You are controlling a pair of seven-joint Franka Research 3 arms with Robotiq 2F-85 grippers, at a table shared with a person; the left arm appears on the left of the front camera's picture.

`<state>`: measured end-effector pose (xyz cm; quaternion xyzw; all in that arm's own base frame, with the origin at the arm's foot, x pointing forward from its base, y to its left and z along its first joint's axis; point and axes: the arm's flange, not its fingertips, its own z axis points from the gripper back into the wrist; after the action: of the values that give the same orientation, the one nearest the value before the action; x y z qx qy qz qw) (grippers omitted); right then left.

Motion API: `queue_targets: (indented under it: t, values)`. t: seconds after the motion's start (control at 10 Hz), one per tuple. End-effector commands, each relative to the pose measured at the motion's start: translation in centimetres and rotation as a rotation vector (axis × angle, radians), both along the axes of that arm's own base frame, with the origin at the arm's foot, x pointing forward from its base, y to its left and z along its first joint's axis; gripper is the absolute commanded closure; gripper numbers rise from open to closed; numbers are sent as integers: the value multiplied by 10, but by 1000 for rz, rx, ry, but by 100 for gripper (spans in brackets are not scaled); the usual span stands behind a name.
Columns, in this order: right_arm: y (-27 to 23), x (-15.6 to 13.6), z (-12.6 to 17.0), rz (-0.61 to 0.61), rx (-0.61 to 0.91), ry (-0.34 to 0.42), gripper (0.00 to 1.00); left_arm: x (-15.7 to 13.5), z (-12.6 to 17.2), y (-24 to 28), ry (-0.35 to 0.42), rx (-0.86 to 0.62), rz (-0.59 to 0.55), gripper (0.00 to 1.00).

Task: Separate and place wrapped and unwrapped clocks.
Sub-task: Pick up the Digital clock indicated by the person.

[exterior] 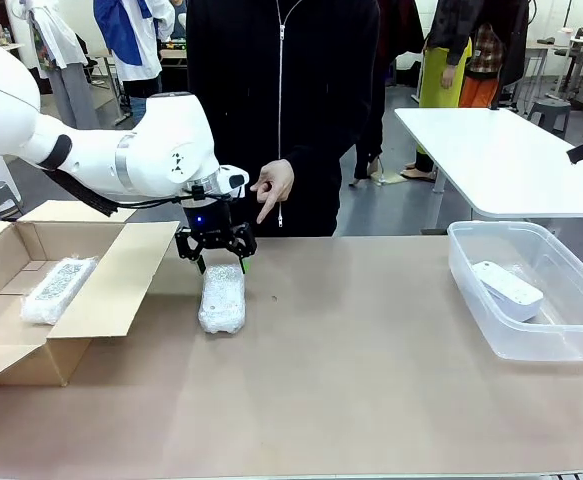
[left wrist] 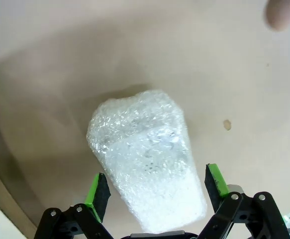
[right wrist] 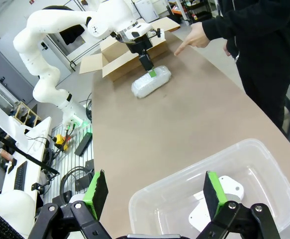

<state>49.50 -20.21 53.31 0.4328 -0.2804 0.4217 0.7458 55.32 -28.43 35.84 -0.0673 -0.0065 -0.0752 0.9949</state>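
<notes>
You are working over a plain brown tabletop (exterior: 371, 380) in an open workshop, with a person in black standing at the far side, one hand (exterior: 272, 187) pointing down toward the middle. At the far left sits an open brown cardboard box (exterior: 111, 290) with one clock bundled in whitish bubble wrap (exterior: 59, 289) already lying inside. Just right of the box, the second oblong clock in translucent bubble wrap (exterior: 222, 297) lies flat on the tabletop, lengthwise away from you. Expect it to be light, with a hard block inside a soft, slick skin that gives before the pads bite, so take it across the narrow width near the middle and squeeze until you feel the core. Your left end effector (exterior: 219, 260) hangs right over its far end with the green-padded fingers (left wrist: 217, 180) spread wide on either side of the bundle, holding nothing; I can't tell whether a pad is brushing the wrap. At the right, the clear plastic tub (exterior: 471, 270) holds the bare smooth white clock (exterior: 507, 284). Your right end effector (right wrist: 154, 191) hovers above that tub, fully open and empty.
</notes>
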Motion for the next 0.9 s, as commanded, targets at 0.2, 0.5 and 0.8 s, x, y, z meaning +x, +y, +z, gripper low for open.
queue_targets:
  t: [0.2,0.5,0.8]
  values:
    - [1,0,0,4,7,3,0,-5,-17,-6,34,64,44,0]
    - [1,0,0,4,7,3,0,-5,-20,-10,41,71,39,0]
    - [1,0,0,4,7,3,0,1,-29,-14,68,72,41,0]
